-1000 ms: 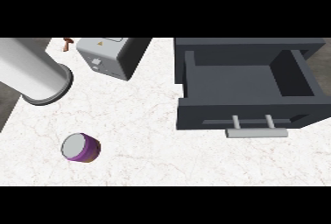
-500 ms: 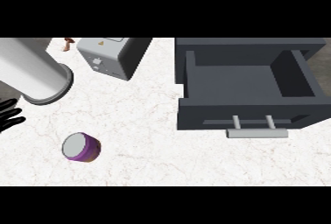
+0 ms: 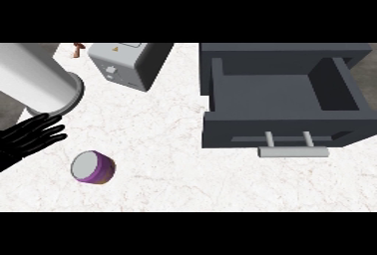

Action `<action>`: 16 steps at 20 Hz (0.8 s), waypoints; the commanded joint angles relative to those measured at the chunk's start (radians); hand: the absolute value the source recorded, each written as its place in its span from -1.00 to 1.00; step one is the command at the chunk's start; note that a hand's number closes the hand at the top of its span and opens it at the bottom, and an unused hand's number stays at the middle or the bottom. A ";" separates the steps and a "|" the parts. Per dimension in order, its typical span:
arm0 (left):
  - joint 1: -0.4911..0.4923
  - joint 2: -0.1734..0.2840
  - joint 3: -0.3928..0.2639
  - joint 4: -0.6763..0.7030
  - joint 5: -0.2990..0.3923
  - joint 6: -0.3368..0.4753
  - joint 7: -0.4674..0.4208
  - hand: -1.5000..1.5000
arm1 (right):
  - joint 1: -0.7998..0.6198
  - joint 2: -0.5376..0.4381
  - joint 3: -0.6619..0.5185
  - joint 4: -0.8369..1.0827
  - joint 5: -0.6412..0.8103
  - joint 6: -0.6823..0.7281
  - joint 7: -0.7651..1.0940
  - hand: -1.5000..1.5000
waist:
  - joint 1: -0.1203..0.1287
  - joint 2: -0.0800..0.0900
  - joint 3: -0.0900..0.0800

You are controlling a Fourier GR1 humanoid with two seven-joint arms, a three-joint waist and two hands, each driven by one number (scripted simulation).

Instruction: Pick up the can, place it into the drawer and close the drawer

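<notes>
A white marbled desk (image 3: 169,149) is seen from steeply above. The can (image 3: 93,168), purple-walled with a pale grey top, stands in the lower left of the frame, upright on the desk and touched by nothing. Just above and to the left of it, at the left edge of the frame, the left hand (image 3: 28,139) is shown in black with its fingers spread and straight, open and holding nothing; its fingertips are close to the can but apart from it. The right hand is not seen anywhere. In the upper left a large white cylinder (image 3: 37,82) with a dark rim is set, and beside it, at the upper middle, a grey box-shaped appliance (image 3: 125,62) is found. The right half of the frame is taken up by a dark grey drawer (image 3: 283,97), pulled open, its inside bare, with a light grey handle (image 3: 292,148) on its front, well apart from the can.
</notes>
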 commanded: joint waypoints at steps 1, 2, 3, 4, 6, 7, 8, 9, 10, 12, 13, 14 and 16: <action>-0.009 -0.114 0.011 0.044 -0.162 -0.021 -0.022 -1.00 | 0.003 -0.023 -0.044 -0.078 -0.085 -0.008 0.105 -1.00 | -0.002 0.000 -0.001; -0.026 -0.100 0.034 0.086 -0.144 -0.059 -0.016 -1.00 | -0.001 0.047 0.004 0.018 0.044 0.034 -0.019 -1.00 | 0.000 0.001 0.000; -0.011 -0.140 0.023 0.004 -0.197 0.002 -0.022 -1.00 | -0.002 -0.017 -0.066 -0.028 -0.054 0.027 0.058 -1.00 | 0.001 0.000 0.000; 0.003 -0.185 0.025 0.011 -0.269 0.010 -0.043 -1.00 | 0.024 0.020 -0.051 0.013 -0.020 0.068 -0.009 -1.00 | 0.001 0.000 0.000; -0.029 -0.185 0.064 0.068 -0.290 -0.032 -0.056 -1.00 | -0.005 0.033 -0.048 -0.010 -0.015 0.046 0.034 -1.00 | 0.001 0.000 0.000; -0.013 -0.162 0.077 0.105 -0.278 -0.086 -0.069 -1.00 | -0.021 -0.031 -0.127 0.076 -0.075 0.085 -0.002 -1.00 | 0.001 0.001 0.000; 0.017 -0.246 0.086 0.081 -0.421 -0.052 -0.130 -1.00 | 0.025 0.023 -0.087 -0.019 -0.037 0.073 0.017 -1.00 | 0.000 0.000 -0.001; -0.026 -0.258 0.095 0.145 -0.460 -0.076 -0.149 -1.00 | 0.002 0.013 -0.079 0.012 -0.029 0.094 0.012 -1.00 | -0.001 0.001 -0.001; 0.010 -0.226 0.129 0.150 -0.457 -0.094 -0.167 -1.00 | 0.011 0.038 -0.071 -0.035 -0.029 0.066 0.046 -1.00 | 0.001 0.001 -0.001; -0.066 -0.243 0.155 0.249 -0.528 -0.129 -0.231 -1.00 | -0.009 -0.022 -0.149 0.009 -0.123 0.084 0.063 -1.00 | -0.004 0.001 -0.001; -0.064 -0.269 0.151 0.236 -0.580 -0.095 -0.240 -1.00 | 0.004 0.002 -0.136 0.006 -0.085 0.108 0.049 -1.00 | -0.002 0.001 -0.001; -0.087 -0.296 0.165 0.303 -0.674 -0.112 -0.317 -1.00 | 0.012 0.005 -0.131 0.028 -0.091 0.124 0.040 -1.00 | -0.006 0.002 -0.001; -0.148 -0.329 0.153 0.349 -0.741 -0.059 -0.351 -1.00 | 0.021 0.032 -0.113 -0.065 -0.099 0.097 0.085 -1.00 | -0.011 0.003 -0.002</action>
